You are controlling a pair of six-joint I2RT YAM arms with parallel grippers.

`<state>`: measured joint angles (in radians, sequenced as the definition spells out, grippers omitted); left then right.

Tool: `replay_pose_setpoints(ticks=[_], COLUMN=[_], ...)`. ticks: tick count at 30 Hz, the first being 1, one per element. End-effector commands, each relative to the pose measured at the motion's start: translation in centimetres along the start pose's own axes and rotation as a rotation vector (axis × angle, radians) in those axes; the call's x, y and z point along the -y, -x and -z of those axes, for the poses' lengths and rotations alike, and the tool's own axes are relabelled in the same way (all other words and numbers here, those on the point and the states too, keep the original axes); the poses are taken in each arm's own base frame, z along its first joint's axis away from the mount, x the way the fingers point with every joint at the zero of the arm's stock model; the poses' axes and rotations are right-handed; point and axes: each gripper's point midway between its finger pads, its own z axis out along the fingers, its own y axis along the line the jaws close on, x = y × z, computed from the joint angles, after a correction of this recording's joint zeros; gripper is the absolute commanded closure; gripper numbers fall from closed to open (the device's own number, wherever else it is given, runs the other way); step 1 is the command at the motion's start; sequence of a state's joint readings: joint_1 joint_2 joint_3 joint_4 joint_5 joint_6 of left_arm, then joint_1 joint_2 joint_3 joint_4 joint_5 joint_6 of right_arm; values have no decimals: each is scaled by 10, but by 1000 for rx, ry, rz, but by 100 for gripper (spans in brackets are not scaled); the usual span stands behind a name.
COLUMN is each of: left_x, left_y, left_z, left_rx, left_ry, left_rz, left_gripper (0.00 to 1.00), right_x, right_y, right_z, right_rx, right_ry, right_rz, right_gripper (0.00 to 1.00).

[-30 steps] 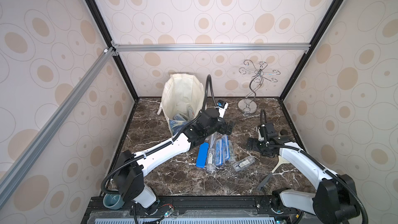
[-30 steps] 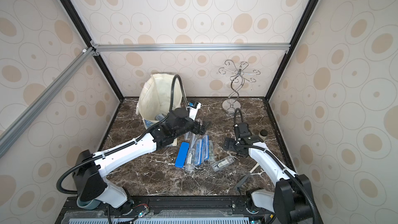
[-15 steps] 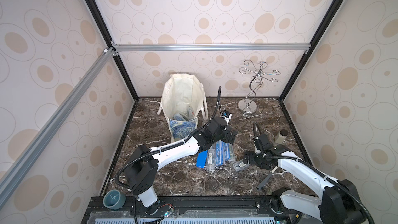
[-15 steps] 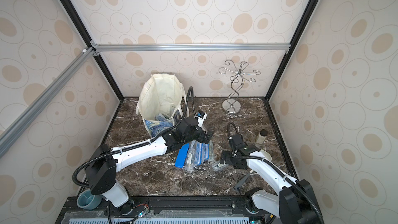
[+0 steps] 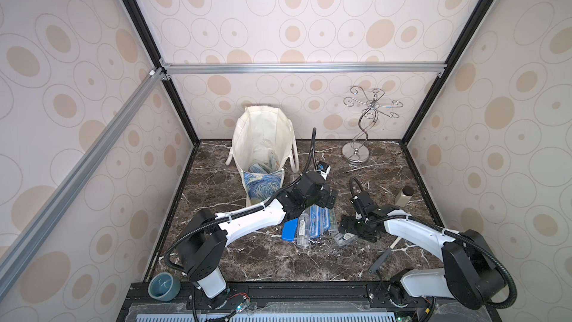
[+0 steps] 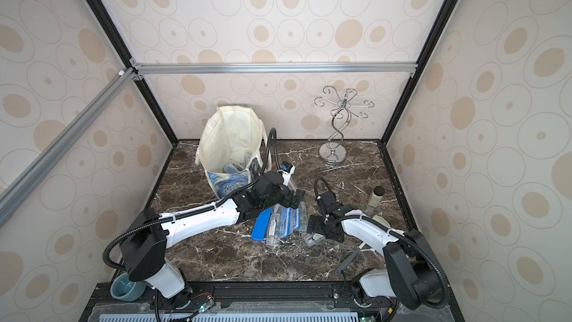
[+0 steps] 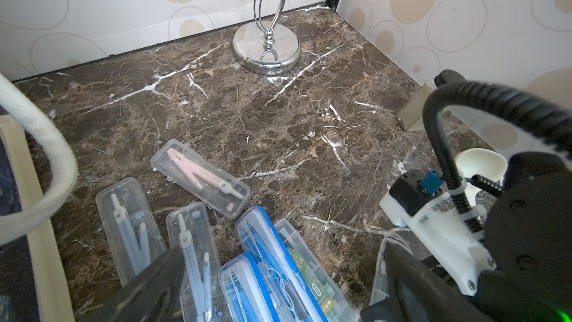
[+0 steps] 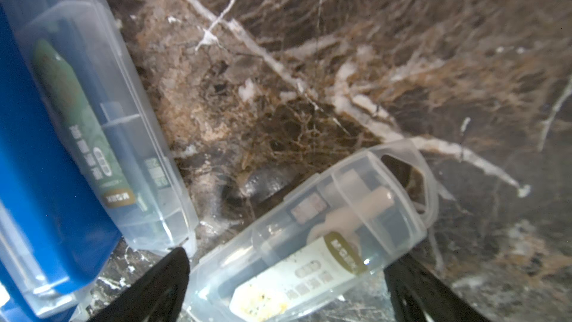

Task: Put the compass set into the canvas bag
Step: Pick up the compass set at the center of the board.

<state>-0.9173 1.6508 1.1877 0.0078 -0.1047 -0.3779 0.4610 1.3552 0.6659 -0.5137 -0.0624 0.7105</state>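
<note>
Left gripper: jaws spread wide, holding nothing, poised over the far end of the pile; wrist view shows one finger above a clear case with a pale blue compass.
Right gripper: jaws spread, low over the table, one finger on either side of the small clear case, not pinching it.
Small clear case: lies tilted on the marble table, just beside the pile, beige compass inside.
Compass cases: loose pile between the two arms, one blue-lidded.
Pink compass case: flat on the table, beyond the pile.
Canvas bag: upright at the back left, mouth open, painted face frontward, a few cases at its bottom.
Chrome stand: back right.
</note>
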Motion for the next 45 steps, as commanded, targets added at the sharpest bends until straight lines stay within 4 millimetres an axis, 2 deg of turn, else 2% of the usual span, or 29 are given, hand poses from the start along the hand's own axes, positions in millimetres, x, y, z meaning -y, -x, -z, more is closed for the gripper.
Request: replay_pose_setpoints(ticks=[1,14,19,27,28,36,42,45], left_x=[0,-2,-3,-5,-5,0,1,4], left_y=[15,13,9,8,8,8,11,15], left_z=[8,3,0,-1,-2,-3,2,8], left_rx=[47,37,27,32,31,46,86,122], left_ry=[4,18,26,33,33,6,-17,-50], left_rz=[16,0,-9,-11,-9,14,37,46], left_gripper=[0,0,0,0,0,0,0,0], right_x=[-5,-7,-8,-9,-11,-18,-24,-31], right_y=[12,14,18,22,23,36,54,67], right_z=[2,-14,-21,-25,-25,-16,2,18], right_rx=[22,-65,-73,-80,-76,-18,53,106], right_ry=[-22,-135,-171,-188,-185,-167,-141,-95], right_rz=[12,117,123,131,132,147,169,188], right_gripper=[4,33,33,46,50,53,53,53])
